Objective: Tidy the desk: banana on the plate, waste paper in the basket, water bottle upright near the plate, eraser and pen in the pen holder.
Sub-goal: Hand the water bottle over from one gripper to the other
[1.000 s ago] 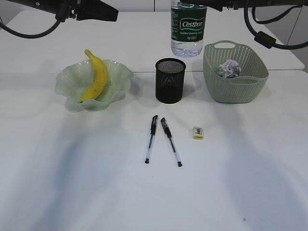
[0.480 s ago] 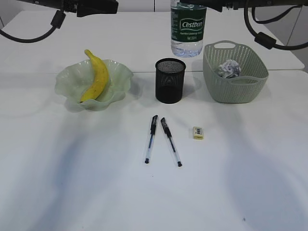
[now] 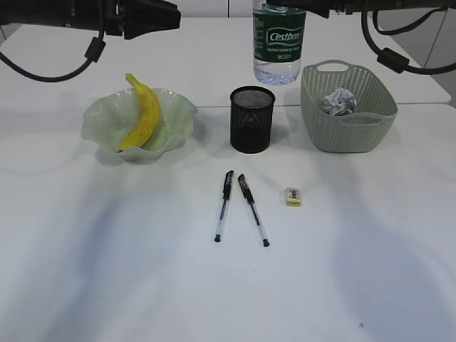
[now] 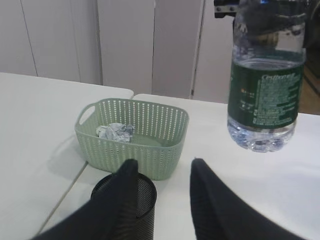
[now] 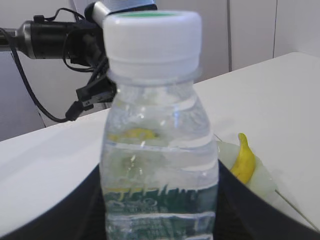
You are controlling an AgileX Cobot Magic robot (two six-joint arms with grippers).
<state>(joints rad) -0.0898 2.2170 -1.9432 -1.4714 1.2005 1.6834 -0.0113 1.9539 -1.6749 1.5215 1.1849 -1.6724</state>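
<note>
Bottle first: we saw the water bottle (image 3: 278, 44) hanging upright in the air at the far middle of the desk (image 3: 107, 271), its long axis vertical and its base clear of the surface. The right gripper (image 5: 160, 200) had its dark fingers clamped on either side of the labelled body, white cap on top. The plate (image 3: 100, 128) lay to the left of the bottle, beyond the pen holder (image 3: 251, 119), so we judged the coming move to be a carry leftward and a lowering to a bare spot just beside that plate. The right arm had the bottle and held it still for the left arm to take over and do it.

The left gripper (image 4: 160, 172) hung high at the far left with its fingers spread and nothing between them.

We noted a clear, smooth plastic bottle with a dark green label. The plate was glassy, pale green and wavy-rimmed, and the curved yellow banana (image 3: 142, 114) rested in it. The holder was a black mesh cylinder. The basket (image 3: 349, 132), sage green and perforated, held crumpled paper (image 3: 338, 101). Two slim pens (image 3: 241, 206) and the small eraser (image 3: 293, 197) lay flat on the near desk, not yet put away.
</note>
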